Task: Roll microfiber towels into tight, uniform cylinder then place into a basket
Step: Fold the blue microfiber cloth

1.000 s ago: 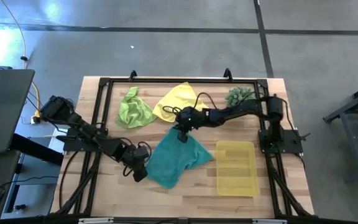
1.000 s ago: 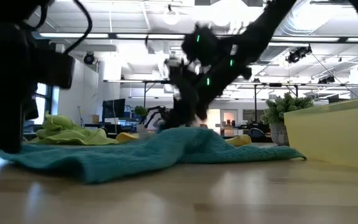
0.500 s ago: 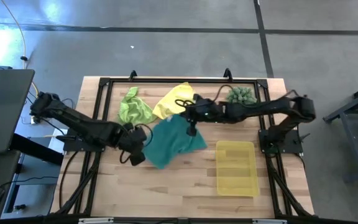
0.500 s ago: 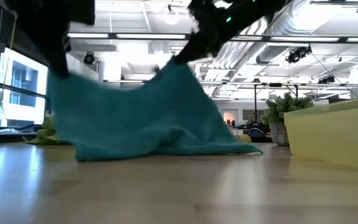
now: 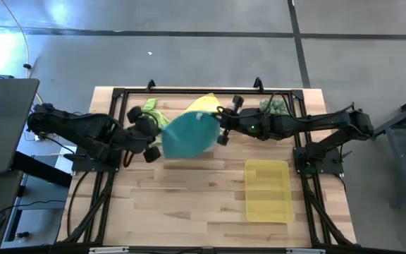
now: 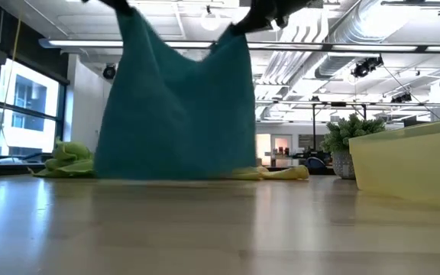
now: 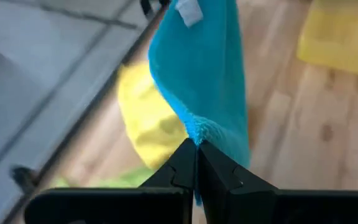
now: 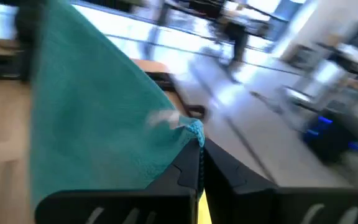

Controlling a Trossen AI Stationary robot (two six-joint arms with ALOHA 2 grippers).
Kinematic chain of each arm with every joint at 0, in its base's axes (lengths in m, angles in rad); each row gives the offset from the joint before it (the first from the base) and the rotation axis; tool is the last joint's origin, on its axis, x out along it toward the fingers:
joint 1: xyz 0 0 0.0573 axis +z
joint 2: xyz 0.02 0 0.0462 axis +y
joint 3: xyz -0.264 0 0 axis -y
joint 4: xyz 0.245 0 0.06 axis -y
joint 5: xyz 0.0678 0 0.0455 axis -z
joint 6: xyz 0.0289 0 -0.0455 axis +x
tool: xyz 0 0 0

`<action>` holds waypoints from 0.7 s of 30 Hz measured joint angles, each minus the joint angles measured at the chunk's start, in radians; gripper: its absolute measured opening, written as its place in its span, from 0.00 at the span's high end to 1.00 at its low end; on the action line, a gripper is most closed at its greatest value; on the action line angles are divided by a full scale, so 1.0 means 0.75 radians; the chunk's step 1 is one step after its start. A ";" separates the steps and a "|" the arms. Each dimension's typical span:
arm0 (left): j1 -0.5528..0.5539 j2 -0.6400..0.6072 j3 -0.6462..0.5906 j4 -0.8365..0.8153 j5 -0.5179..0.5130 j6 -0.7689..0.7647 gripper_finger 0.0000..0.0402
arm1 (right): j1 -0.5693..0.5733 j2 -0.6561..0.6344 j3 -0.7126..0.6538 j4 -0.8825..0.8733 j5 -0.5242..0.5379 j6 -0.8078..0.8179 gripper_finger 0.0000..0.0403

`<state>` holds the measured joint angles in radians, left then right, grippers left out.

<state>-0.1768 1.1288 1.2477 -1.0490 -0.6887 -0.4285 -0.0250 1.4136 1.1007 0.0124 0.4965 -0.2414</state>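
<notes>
The teal towel (image 5: pixel 189 135) hangs spread like a curtain between my two grippers, above the far middle of the table. Its lower edge (image 6: pixel 174 176) reaches down to about table level. My left gripper (image 5: pixel 155 141) is shut on its left top corner. My right gripper (image 5: pixel 221 130) is shut on its right top corner. The yellow towel (image 5: pixel 204 106) and the lime green towel (image 5: pixel 152 109) lie crumpled on the table behind it. The yellow basket (image 5: pixel 268 189) stands at the near right. My left gripper pinches a top corner of the teal towel (image 7: pixel 197 132) between its two shut fingers. The cloth hangs down from there, its top edge sagging a little toward the other gripper. Whether its lower edge touches the table, I cannot tell. My right gripper pinches the other top corner (image 8: pixel 191 130), the one beside the white label (image 8: pixel 163 118), between its two shut fingers. The towel hangs below, spread flat toward the left gripper.
A spiky green plant (image 5: pixel 273 106) stands at the far right, behind the basket (image 6: pixel 411 164). A black frame (image 5: pixel 118 95) runs around the table's edges. Bare wood (image 5: pixel 189 197) lies in front of the hanging towel.
Both grippers have risen and gone toward the table's far edge, still shut on the teal towel. The towel, which lay rumpled on the table, has been drawn up by its two corners and now hangs spread between them.
</notes>
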 joint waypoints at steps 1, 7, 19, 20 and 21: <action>0.001 0.000 0.008 0.000 -0.012 0.001 0.99 | -0.001 0.000 -0.001 -0.015 0.042 0.027 1.00; -0.022 0.034 0.013 -0.004 0.396 0.035 0.99 | 0.042 0.000 -0.002 -0.070 -0.325 0.095 1.00; 0.083 0.083 0.014 -0.128 -0.371 0.302 0.99 | -0.081 0.012 -0.002 0.108 0.061 -0.214 1.00; 0.105 0.083 0.014 -0.128 -0.422 0.334 0.99 | -0.108 0.021 -0.003 0.132 0.024 -0.219 1.00; 0.130 0.081 0.014 -0.127 -0.470 0.362 0.99 | -0.134 0.031 -0.003 0.177 -0.013 -0.227 1.00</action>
<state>-0.0796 1.1893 1.2579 -1.1446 -1.0412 -0.1570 -0.1256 1.4370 1.0985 0.1453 0.4869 -0.4119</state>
